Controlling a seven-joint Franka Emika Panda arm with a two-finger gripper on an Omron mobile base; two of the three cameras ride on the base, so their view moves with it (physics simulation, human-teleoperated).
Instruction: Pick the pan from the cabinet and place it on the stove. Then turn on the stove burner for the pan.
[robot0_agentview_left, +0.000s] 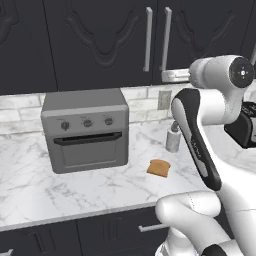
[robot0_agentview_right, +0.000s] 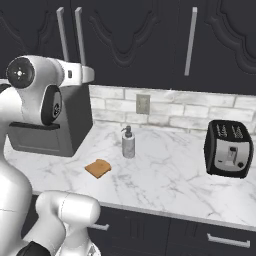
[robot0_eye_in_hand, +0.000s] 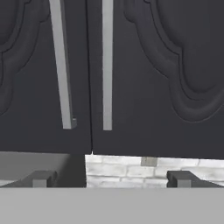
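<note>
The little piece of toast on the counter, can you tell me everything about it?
The toast is one small slice of golden-brown bread, roughly square with a softly rounded edge and a slightly darker crust. It lies flat on the white marble counter, touching nothing else. It sits in front of the grey soap bottle, between the toaster oven and the black toaster, quite near the counter's front edge.

marble counter (robot0_agentview_left: 30, 185) | toaster oven (robot0_agentview_left: 85, 131) | toast (robot0_agentview_left: 158, 168) | soap bottle, probably (robot0_agentview_right: 128, 142) | toaster (robot0_agentview_right: 228, 149)
</note>
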